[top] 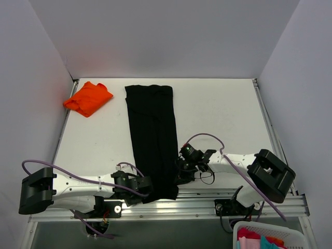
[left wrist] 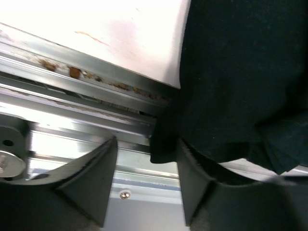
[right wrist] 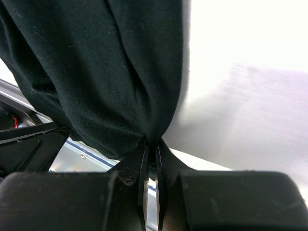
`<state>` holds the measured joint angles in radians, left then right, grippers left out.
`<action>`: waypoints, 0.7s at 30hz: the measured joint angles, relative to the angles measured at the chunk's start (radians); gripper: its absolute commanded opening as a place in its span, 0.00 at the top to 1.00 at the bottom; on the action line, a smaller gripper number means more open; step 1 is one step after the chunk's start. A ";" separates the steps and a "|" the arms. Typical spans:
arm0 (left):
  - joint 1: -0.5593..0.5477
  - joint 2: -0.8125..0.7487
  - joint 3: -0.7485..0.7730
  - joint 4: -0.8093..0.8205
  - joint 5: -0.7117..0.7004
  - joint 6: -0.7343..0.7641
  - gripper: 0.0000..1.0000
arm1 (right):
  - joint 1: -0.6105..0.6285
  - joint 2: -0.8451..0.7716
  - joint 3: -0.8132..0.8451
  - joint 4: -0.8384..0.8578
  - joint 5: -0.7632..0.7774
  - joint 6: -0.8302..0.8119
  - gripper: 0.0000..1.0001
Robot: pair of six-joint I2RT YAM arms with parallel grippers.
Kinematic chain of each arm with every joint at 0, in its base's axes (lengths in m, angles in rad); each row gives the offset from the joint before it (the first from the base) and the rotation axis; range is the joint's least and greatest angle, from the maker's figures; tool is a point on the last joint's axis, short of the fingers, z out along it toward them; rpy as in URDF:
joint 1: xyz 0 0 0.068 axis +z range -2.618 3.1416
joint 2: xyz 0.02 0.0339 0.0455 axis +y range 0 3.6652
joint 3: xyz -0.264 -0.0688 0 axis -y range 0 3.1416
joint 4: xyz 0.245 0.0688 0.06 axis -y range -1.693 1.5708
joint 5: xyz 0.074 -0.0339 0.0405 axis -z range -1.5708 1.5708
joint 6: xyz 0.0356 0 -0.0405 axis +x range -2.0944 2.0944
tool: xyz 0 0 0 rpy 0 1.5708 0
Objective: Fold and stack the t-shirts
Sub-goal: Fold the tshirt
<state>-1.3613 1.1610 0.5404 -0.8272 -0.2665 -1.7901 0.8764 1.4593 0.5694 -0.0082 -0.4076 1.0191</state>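
Note:
The black t-shirt [top: 153, 135] lies as a long narrow strip from the back of the table to its near edge, and its near end hangs over the rail. My right gripper [top: 181, 174] is shut on that end's right edge; the right wrist view shows the black cloth [right wrist: 106, 62] bunched and pinched at the fingertips [right wrist: 151, 142]. My left gripper [top: 150, 189] is at the near left corner, jaws apart. A corner of the black cloth [left wrist: 231, 72] hangs between its fingers [left wrist: 147, 142], against the right one. The orange t-shirt [top: 88, 98] sits folded at the back left.
An aluminium rail [top: 207, 199] runs along the table's near edge, under both grippers. A white basket [top: 267, 236] with coloured cloth stands at the bottom right, off the table. Pale walls close in the table on three sides.

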 measured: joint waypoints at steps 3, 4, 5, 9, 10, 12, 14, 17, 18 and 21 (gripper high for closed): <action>-0.002 0.023 0.002 0.022 0.017 -0.002 0.50 | -0.014 -0.018 -0.011 -0.019 0.001 -0.007 1.00; -0.002 0.039 0.012 0.024 0.020 -0.001 0.51 | -0.020 -0.023 -0.014 -0.025 0.001 -0.011 1.00; -0.003 0.057 0.024 0.027 0.023 0.003 0.48 | -0.024 -0.027 -0.016 -0.029 0.001 -0.014 1.00; -0.005 0.135 0.080 0.048 0.028 0.037 0.31 | -0.032 -0.033 -0.020 -0.037 0.000 -0.025 1.00; -0.005 0.148 0.093 0.056 0.029 0.047 0.28 | -0.033 -0.033 -0.020 -0.037 0.000 -0.026 1.00; -0.006 0.174 0.111 0.069 0.029 0.062 0.23 | -0.033 -0.033 -0.020 -0.036 0.000 -0.028 1.00; -0.006 0.193 0.127 0.069 0.031 0.076 0.22 | -0.034 -0.033 -0.020 -0.036 -0.001 -0.030 1.00; -0.006 0.216 0.143 0.069 0.035 0.097 0.24 | -0.034 -0.033 -0.020 -0.036 -0.001 -0.034 1.00; -0.006 0.221 0.148 0.069 0.037 0.103 0.26 | -0.034 -0.033 -0.020 -0.036 -0.001 -0.034 1.00; -0.001 0.235 0.155 0.069 0.048 0.123 0.34 | -0.034 -0.033 -0.020 -0.036 -0.001 -0.035 1.00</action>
<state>-1.3624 1.3960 0.6952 -0.7582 -0.2184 -1.6672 0.8429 1.4265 0.5495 -0.0444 -0.4088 0.9836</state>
